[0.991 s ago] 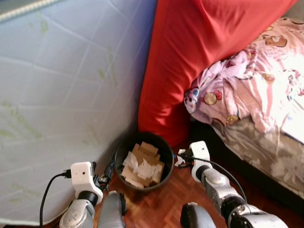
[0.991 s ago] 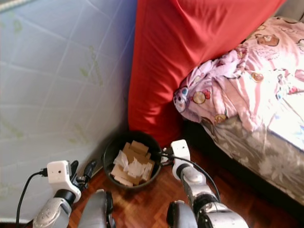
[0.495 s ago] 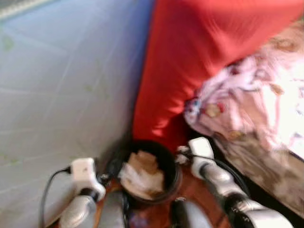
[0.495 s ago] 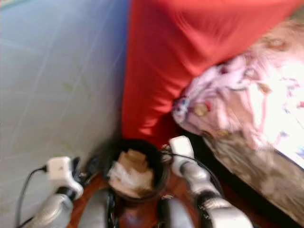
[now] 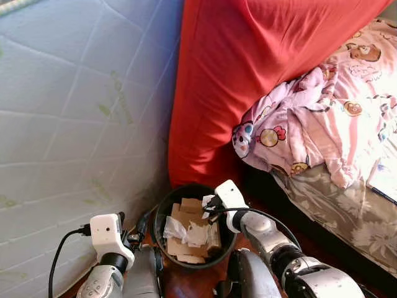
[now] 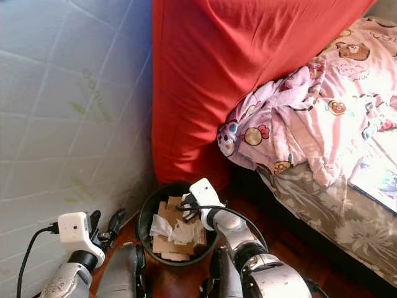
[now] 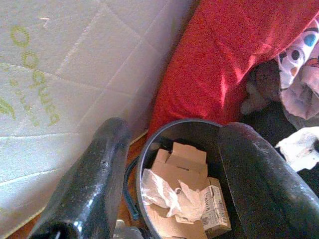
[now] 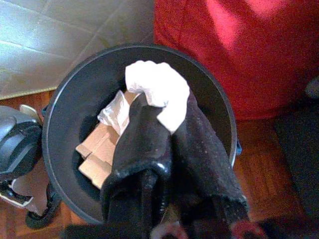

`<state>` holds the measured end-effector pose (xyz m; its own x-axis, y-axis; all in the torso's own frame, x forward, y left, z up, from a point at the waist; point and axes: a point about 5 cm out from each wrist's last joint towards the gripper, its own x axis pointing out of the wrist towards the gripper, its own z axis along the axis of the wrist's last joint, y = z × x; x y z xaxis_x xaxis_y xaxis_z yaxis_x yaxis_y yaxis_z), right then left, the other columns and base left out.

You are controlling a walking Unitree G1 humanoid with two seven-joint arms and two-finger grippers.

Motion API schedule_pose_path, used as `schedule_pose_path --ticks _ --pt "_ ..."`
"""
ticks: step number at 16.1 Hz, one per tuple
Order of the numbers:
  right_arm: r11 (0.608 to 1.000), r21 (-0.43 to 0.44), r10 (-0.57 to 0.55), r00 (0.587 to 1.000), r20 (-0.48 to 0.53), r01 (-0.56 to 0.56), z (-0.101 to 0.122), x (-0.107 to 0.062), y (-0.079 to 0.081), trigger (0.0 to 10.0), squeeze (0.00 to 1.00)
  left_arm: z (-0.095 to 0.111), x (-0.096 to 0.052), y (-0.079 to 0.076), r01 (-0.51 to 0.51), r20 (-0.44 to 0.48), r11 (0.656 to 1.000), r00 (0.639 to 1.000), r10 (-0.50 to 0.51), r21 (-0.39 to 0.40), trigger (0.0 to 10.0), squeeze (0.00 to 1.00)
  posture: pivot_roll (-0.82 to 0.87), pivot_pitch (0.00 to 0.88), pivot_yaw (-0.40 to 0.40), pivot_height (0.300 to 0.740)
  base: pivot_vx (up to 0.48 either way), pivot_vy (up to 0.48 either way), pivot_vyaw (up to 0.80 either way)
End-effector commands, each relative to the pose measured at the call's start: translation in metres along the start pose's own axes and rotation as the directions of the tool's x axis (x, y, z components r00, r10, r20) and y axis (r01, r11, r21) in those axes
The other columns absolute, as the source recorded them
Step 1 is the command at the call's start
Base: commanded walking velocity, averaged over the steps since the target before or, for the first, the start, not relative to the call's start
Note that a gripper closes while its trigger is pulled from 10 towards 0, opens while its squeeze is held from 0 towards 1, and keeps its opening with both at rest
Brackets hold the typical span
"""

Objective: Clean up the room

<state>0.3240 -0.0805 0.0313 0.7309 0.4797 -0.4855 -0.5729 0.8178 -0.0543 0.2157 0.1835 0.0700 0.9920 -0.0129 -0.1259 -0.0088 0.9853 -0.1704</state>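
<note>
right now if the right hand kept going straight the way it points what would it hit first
Most likely the cardboard and paper inside the black bin. The right hand, shut on a white crumpled tissue, points down into the bin's open mouth, though depth is hard to judge.
</note>
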Motion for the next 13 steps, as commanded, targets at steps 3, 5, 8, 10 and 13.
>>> schedule_pose_path --ticks 3,5,8,10,13 --pt "0.998 0.047 0.039 0.999 -0.002 -0.038 0.003 0.003 0.007 10.0 0.00 -0.002 -0.007 -0.002 -0.009 -0.022 1.000 1.000 0.008 -0.009 10.0 0.00 0.25 0.263 -0.101 0.613 0.000 0.000 0.00" --pt "0.998 0.039 0.041 0.999 0.002 -0.041 0.008 0.005 0.010 10.0 0.00 -0.003 -0.009 -0.002 -0.012 -0.025 1.000 1.000 0.012 -0.009 10.0 0.00 0.25 0.265 -0.104 0.613 0.000 0.000 0.00" --pt "0.999 0.041 0.035 0.999 0.011 -0.036 0.010 0.002 -0.002 10.0 1.00 -0.005 -0.013 -0.005 -0.010 -0.037 1.000 0.999 0.009 -0.012 10.0 0.00 0.24 0.276 -0.110 0.613 0.000 0.000 0.00" --pt "0.999 0.043 0.026 1.000 0.005 -0.026 0.002 -0.005 -0.015 10.0 1.00 -0.005 -0.013 -0.007 -0.009 -0.040 1.000 0.999 0.009 -0.011 10.0 0.00 0.24 0.279 -0.113 0.613 0.000 0.000 0.00" --pt "0.999 0.042 0.034 0.999 0.007 -0.034 0.004 -0.004 -0.013 10.0 1.00 -0.006 -0.013 -0.007 -0.008 -0.044 1.000 0.999 0.008 -0.010 10.0 0.00 0.23 0.278 -0.113 0.613 0.000 0.000 0.00"
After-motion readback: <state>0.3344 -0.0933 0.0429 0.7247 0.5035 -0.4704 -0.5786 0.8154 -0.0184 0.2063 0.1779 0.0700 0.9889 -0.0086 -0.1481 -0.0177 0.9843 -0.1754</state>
